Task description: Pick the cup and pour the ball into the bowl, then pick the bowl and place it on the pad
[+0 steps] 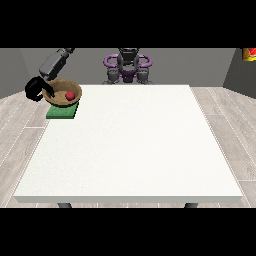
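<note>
The table's (130,150) near edge and its whole middle showed only plain white top, with two dark legs just visible below the front edge. Farther back, at the far corner on the view's left, a green pad (62,113) lay flat, partly overhanging the table's left edge. A brown bowl (63,94) sat over the pad, tilted a little, its rim toward the camera lower; whether it rested fully on the pad or was just held above it could not be told. A red ball (70,95) lay inside the bowl, toward its right side. The hand at the view's left (38,89) was at the bowl's left rim, black fingers curled round the rim with a finger showing inside the bowl, so it held the bowl. Its grey arm rose up and back from there. Behind the table's far edge, at the middle, stood the robot's torso (127,67), dark grey with purple rings at the shoulders. No second hand showed, and the cup could not be seen.
</note>
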`<state>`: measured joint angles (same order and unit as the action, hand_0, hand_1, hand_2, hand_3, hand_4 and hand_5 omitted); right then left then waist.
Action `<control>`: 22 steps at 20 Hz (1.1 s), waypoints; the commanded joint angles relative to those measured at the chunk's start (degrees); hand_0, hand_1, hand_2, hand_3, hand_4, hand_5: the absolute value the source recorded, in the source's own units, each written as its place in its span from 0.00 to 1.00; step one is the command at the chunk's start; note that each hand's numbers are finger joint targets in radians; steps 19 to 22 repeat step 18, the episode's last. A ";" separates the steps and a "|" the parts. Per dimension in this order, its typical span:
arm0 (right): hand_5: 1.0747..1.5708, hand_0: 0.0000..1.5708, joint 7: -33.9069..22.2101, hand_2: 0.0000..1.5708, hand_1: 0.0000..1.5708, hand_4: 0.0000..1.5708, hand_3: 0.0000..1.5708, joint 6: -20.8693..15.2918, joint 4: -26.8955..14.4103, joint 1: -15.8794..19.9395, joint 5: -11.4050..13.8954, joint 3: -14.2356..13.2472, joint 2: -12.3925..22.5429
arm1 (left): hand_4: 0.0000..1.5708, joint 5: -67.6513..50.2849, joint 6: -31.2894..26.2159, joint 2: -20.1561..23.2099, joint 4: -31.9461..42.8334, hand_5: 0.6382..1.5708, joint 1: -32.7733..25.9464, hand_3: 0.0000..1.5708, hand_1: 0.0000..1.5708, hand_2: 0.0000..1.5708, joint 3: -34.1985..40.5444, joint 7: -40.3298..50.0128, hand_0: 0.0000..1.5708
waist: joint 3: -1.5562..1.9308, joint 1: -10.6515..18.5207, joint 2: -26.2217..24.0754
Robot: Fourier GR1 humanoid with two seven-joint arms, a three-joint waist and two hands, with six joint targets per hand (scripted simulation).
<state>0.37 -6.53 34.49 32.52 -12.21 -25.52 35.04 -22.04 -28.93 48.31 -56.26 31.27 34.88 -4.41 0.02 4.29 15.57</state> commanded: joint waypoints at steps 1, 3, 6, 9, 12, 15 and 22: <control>0.93 0.92 0.53 0.88 0.92 0.00 0.43 -1.07 -1.58 3.02 -1.18 -0.93 -0.93 | 0.76 0.04 0.16 -0.84 -0.20 0.99 -0.12 0.00 0.00 0.00 -0.34 -2.72 0.00 | 0.01 0.88 2.37; 0.93 0.88 -0.20 0.85 0.88 0.00 0.46 -2.43 -1.38 4.97 0.07 -0.92 2.95 | 0.76 0.12 -0.04 -0.94 -0.59 0.99 -0.42 0.00 0.00 0.00 -0.50 -3.35 0.00 | 0.01 2.20 2.82; 0.88 0.59 0.67 0.70 0.59 0.10 0.66 -2.52 -1.19 3.87 1.65 1.55 0.46 | 0.76 -0.67 -2.64 3.61 2.99 1.00 0.36 0.00 0.00 0.00 0.37 -1.67 0.00 | -0.02 1.25 1.89; 0.74 0.00 -0.35 0.13 0.00 0.00 0.00 -0.59 -1.75 3.81 5.07 5.75 -0.10 | 0.76 0.12 -0.21 1.28 0.74 1.00 0.69 0.00 0.00 0.00 -1.01 -2.05 0.00 | -0.01 1.57 1.14; 0.67 0.00 -0.91 0.00 0.00 0.00 0.00 -1.18 -3.51 5.53 4.94 5.50 -0.65 | 0.77 0.65 1.24 -0.96 -1.85 1.00 -0.79 0.00 0.00 0.00 -2.35 -2.15 0.00 | 0.02 3.02 0.26; 0.65 0.00 -5.38 0.00 0.00 0.00 0.00 0.06 -4.43 5.77 6.97 7.84 0.60 | 0.76 1.23 5.99 -5.19 -5.67 1.00 -0.24 0.00 0.00 0.00 -5.81 3.59 0.00 | 0.04 0.94 -6.35; 0.61 0.00 -8.14 0.00 0.00 0.13 0.00 4.58 -1.10 7.93 6.37 8.20 4.13 | 0.76 2.68 5.93 -6.00 -2.26 1.00 -1.74 0.00 0.00 0.00 -5.99 1.26 0.00 | -0.03 -1.44 -8.21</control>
